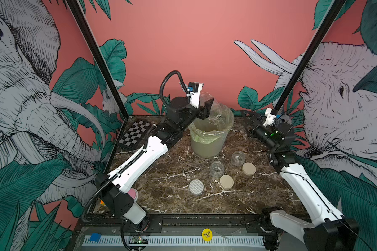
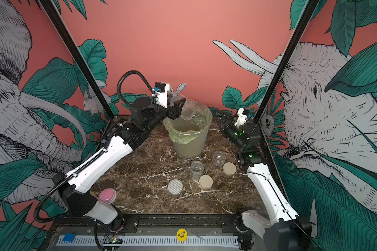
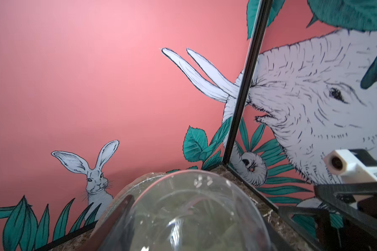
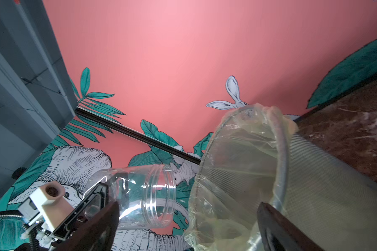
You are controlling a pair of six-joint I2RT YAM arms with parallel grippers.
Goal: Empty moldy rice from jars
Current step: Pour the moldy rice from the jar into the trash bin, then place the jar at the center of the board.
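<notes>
The left tool (image 1: pixel 206 109) pinches the tall clear jar (image 1: pixel 218 110), tipped with its mouth toward the bag-lined bin (image 1: pixel 207 147). The right tool (image 1: pixel 247 120) stands spread nearby. Two squat jars (image 1: pixel 217 168) and three lids (image 1: pixel 226 182) sit on the brown marble tabletop (image 1: pixel 161 195), amid pink jungle-mural walls (image 1: pixel 183 43). The right wrist view shows the jar's threaded mouth (image 4: pixel 159 195). A yellow sticker (image 1: pixel 206 234) reads "BIG BLIND".

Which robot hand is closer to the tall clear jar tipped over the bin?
Left. The left gripper holds the jar over the bin; the right gripper sits open beside the bin, apart from the jar.
</notes>
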